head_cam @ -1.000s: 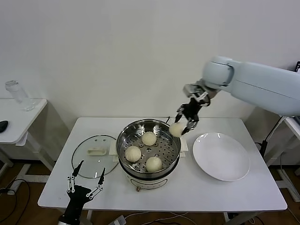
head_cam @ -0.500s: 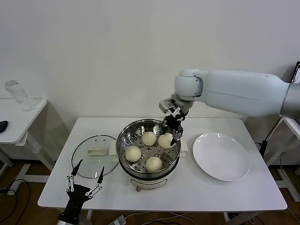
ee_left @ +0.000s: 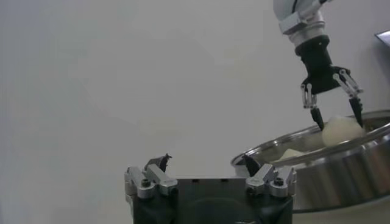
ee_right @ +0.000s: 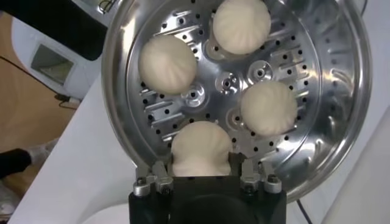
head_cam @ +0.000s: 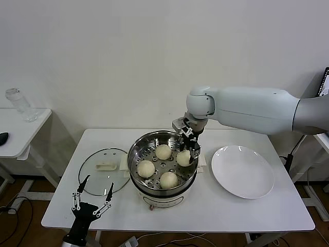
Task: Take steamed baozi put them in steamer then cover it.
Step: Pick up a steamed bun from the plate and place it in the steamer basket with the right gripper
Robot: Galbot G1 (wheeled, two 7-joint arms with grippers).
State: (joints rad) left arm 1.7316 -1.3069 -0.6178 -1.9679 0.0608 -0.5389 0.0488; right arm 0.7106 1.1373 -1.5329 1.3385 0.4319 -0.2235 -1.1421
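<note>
The steamer (head_cam: pixel 134 154) stands mid-table, a shiny pot with a perforated tray (ee_right: pixel 304 73). Three baozi (head_cam: pixel 163 152) (head_cam: pixel 146 168) (head_cam: pixel 168 179) lie loose on the tray. A fourth baozi (head_cam: pixel 184 157) (ee_right: pixel 201 146) sits low at the tray's right side, with my right gripper (head_cam: pixel 189 154) (ee_right: pixel 201 159) shut on it, one finger on each side. The cover (head_cam: pixel 103 177), clear glass with a cream handle, lies flat on the table left of the steamer. My left gripper (head_cam: pixel 93 198) (ee_left: pixel 207 161) hangs open and holds nothing at the table's front left edge, near the cover.
A flat white plate (head_cam: pixel 242 171) with nothing on it lies right of the steamer. My right arm reaches in from the right, above the plate. A small side table (head_cam: pixel 20 128) with a glass jar stands off to the left.
My right gripper carried the fourth baozi left over the steamer's rim and lowered it onto the right side of the tray. The left arm has not moved.
</note>
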